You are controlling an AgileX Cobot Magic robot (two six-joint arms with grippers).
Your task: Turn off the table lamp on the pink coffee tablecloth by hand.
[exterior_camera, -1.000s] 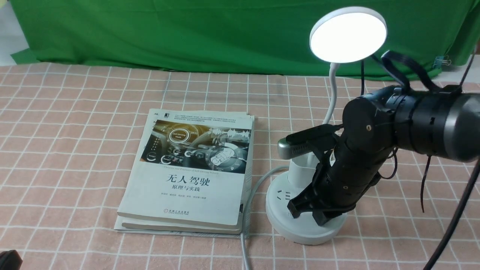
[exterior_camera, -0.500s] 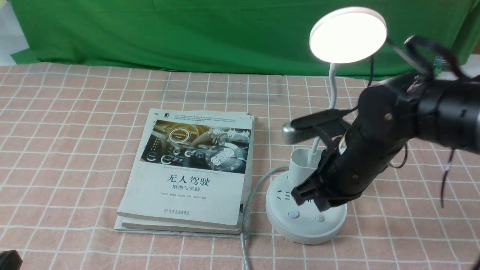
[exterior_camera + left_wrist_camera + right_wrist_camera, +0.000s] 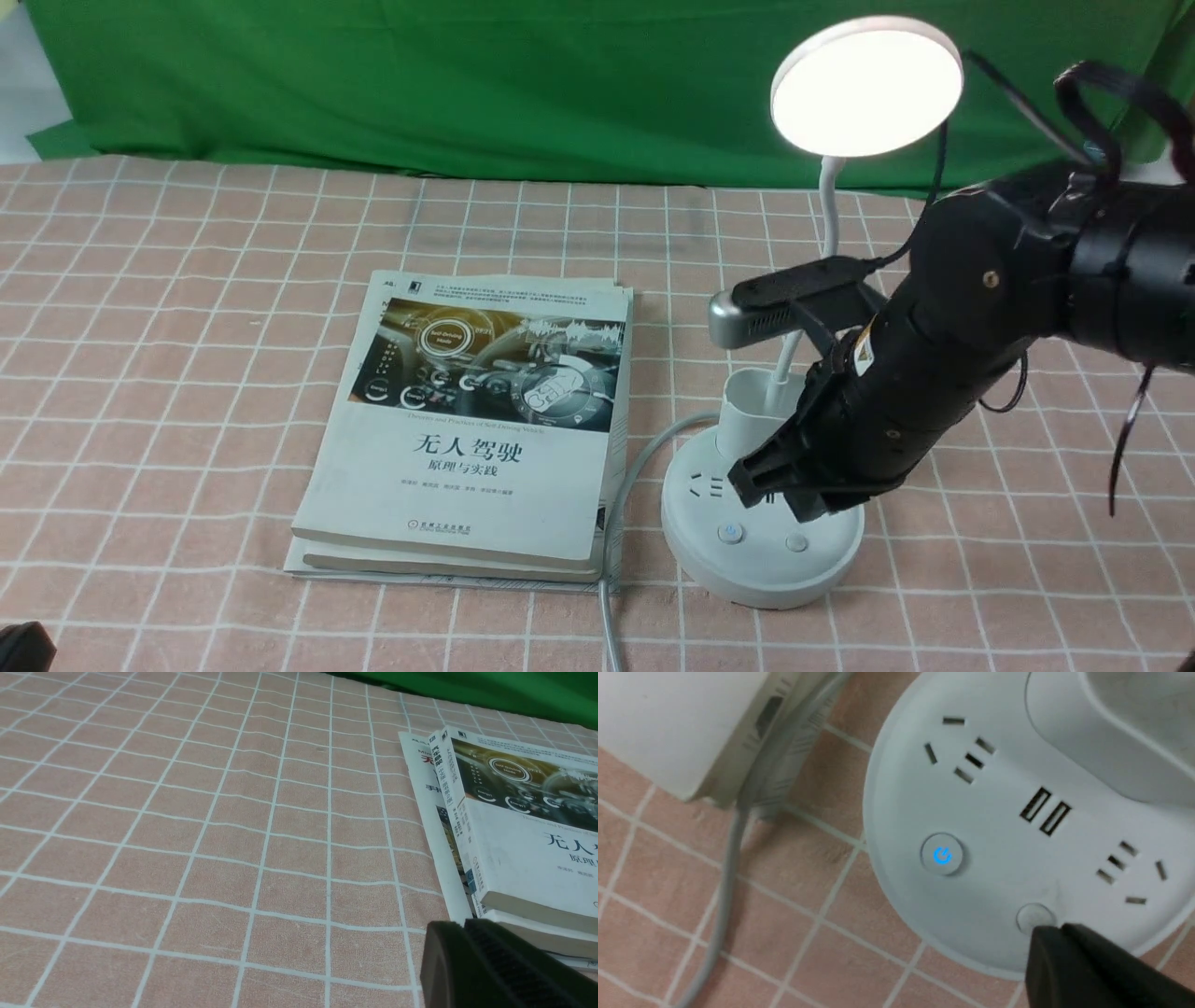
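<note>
The table lamp stands at the right on the pink coffee tablecloth [image 3: 187,327]. Its round disc head [image 3: 866,86] is lit. The hand, my black right arm end with its silver camera bar [image 3: 747,322], leans down over the lamp's round base [image 3: 709,560]. My right gripper [image 3: 780,495] is shut and hovers just above the base. In the right wrist view the gripper tip [image 3: 1052,931] sits at the edge of the plain round button [image 3: 1031,914]. The power button [image 3: 942,855] glows blue. My left gripper [image 3: 460,926] is shut, low over the cloth beside the books.
Three stacked books [image 3: 476,429] lie left of the lamp base. A grey cable [image 3: 616,523] runs from the base between them toward the table's front edge. A green backdrop cloth [image 3: 467,84] hangs behind the table.
My right arm has lifted up off the lamp base, uncovering its two buttons. The lamp head stays lit, its glow now warmer than a second ago.
</note>
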